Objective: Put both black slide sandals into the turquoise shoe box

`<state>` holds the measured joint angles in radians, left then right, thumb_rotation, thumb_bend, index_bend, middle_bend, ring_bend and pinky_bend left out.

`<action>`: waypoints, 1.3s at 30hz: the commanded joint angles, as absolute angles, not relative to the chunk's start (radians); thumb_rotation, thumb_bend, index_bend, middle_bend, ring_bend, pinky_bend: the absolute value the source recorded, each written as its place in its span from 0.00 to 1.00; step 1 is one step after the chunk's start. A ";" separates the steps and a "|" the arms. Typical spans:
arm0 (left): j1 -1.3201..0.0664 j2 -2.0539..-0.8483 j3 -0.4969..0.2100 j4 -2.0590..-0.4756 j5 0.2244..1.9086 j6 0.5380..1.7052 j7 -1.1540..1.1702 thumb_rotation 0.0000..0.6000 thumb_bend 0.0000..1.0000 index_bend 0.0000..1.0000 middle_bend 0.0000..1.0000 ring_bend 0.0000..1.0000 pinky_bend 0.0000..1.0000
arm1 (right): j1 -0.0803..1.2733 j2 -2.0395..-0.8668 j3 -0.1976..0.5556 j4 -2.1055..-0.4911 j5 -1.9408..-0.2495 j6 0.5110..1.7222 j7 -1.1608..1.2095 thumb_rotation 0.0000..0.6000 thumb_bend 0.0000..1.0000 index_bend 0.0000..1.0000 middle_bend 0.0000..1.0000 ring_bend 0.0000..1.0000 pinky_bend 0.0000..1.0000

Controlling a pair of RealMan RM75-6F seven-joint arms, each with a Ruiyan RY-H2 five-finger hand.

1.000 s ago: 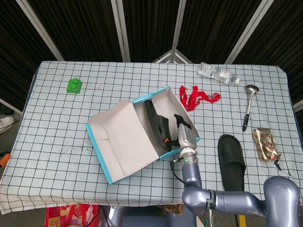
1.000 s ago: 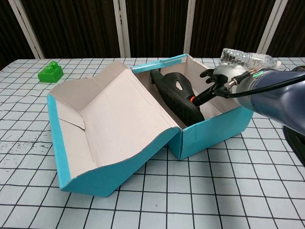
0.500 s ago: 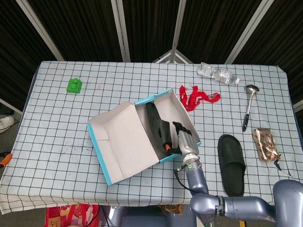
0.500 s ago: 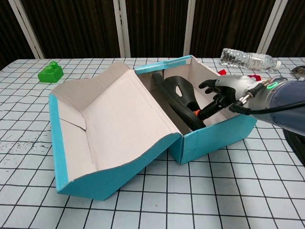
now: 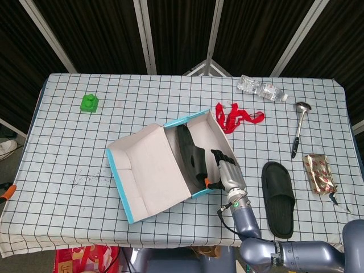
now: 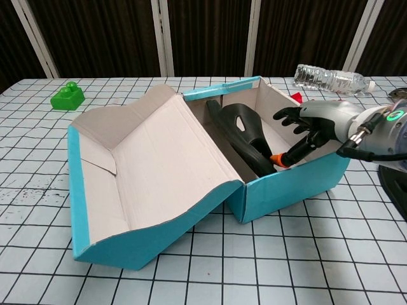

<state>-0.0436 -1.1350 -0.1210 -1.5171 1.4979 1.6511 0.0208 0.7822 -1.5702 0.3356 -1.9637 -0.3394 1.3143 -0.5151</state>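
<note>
Shoe box [image 5: 149,170] shifted right with right hand [image 5: 227,173].

Checked cloth covers the worktop [image 5: 68,148]. Green toy block [image 5: 89,103] upper left. Clear plastic bottle [image 5: 261,89] lies on its side upper right; red strap [image 5: 236,118] below-left of it. Ladle [image 5: 298,128] at right, foil snack packet [image 5: 320,173] below it near the right edge.

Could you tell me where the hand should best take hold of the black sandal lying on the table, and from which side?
Probably at the strap band of the sandal on the table, coming down from above. It lies flat, sole down, lengthwise toward the robot, right of the turquoise shoe box, with bare cloth around it. The raised band gives fingers something to close around. The right hand is nearest.
</note>
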 commanded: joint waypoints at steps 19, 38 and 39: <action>-0.042 -1.136 -0.124 -1.518 1.496 1.656 0.020 1.00 0.27 0.05 0.00 0.00 0.01 | 0.756 -1.399 0.430 -2.188 -0.323 1.351 -0.469 1.00 0.44 0.20 0.12 0.23 0.26; -0.037 -1.135 -0.129 -1.524 1.489 1.664 0.008 1.00 0.27 0.06 0.00 0.00 0.01 | 0.798 -1.620 0.410 -2.083 -0.534 1.446 -0.406 1.00 0.73 0.46 0.39 0.53 0.78; -0.037 -1.134 -0.130 -1.524 1.487 1.664 0.005 1.00 0.27 0.06 0.00 0.00 0.01 | 0.802 -1.630 0.410 -2.073 -0.532 1.438 -0.404 1.00 0.73 0.46 0.39 0.53 0.78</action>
<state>-0.0371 -1.1343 -0.1295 -1.5244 1.4878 1.6636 0.0055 0.7961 -1.6203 0.4081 -2.0815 -0.5301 1.4468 -0.4095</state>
